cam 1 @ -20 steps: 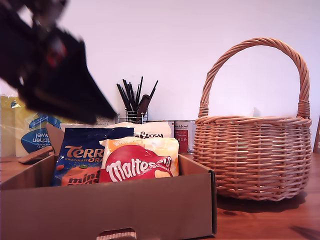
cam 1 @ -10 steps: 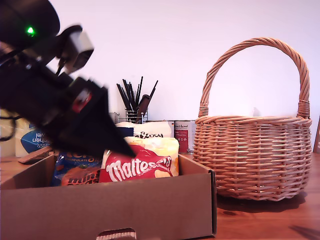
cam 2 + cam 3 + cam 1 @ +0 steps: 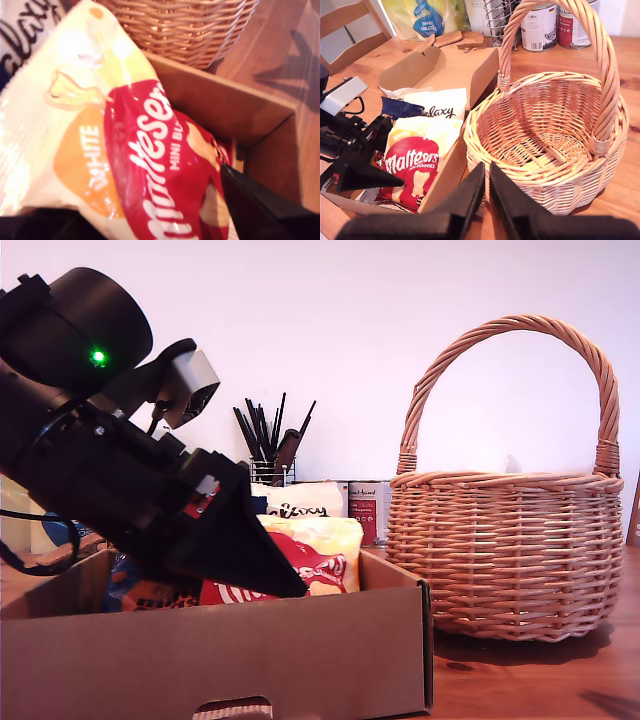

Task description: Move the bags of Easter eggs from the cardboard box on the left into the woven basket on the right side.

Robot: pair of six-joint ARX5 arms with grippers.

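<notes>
Wooden tabletop (image 3: 520,680) and a plain white wall make up the room. My first gripper (image 3: 390,150) is down inside the cardboard box (image 3: 200,650), at about eight o'clock in the exterior view. Its black fingers (image 3: 260,210) are spread, one on each side of the red-yellow Maltesers bag (image 3: 150,150), and they have not pinched it. The bag leans upright between them (its glossy front fills most of the first wrist view).

Just behind it stands a white Galaxy bag (image 3: 437,107), and beside that a blue bag (image 3: 400,107) is partly hidden by the arm. All three are in the box.

My second gripper (image 3: 486,195) hangs with its jaws clenched on nothing, only a sliver of gap between them. It is held back, short of the woven basket (image 3: 510,550) and out of the exterior view. Seen from the exterior view, the basket stands at three o'clock from the box, just beside it, and no bag lies in its bowl.

Farther back, at about twelve o'clock from the box in the exterior view, is a wire utensil holder (image 3: 268,472). Two tins (image 3: 538,27) and a yellow kitchen-towel pack (image 3: 425,17) line the wall.
</notes>
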